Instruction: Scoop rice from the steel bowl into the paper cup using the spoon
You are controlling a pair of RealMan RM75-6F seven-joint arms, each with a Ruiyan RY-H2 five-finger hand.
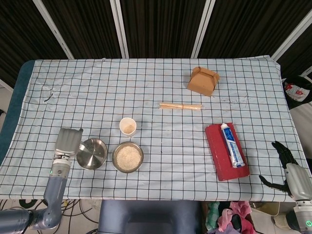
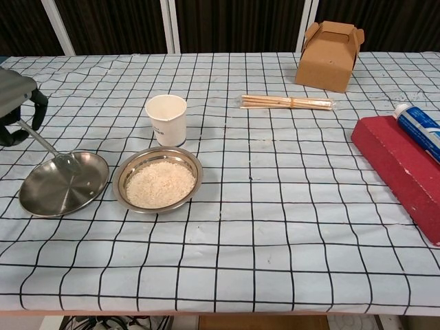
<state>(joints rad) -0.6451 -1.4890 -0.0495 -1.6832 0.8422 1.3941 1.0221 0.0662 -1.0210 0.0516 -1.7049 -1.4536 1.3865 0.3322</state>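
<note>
The steel bowl (image 2: 159, 179) (image 1: 127, 157) holds white rice and stands at the table's front left. Just behind it the white paper cup (image 2: 166, 119) (image 1: 127, 126) stands upright with rice showing inside in the head view. My left hand (image 2: 15, 103) (image 1: 67, 142) is at the far left and grips the metal spoon (image 2: 48, 148), whose bowl rests on the empty steel plate (image 2: 64, 183) (image 1: 92, 153). My right hand (image 1: 287, 168) hangs off the table's front right corner with its fingers apart and nothing in it.
A brown paper box (image 2: 328, 45) stands at the back. Bundled wooden sticks (image 2: 286, 102) lie mid-table. A red block (image 2: 402, 167) carrying a toothpaste tube (image 2: 421, 127) lies at the right. A checked cloth (image 2: 275, 206) covers the table.
</note>
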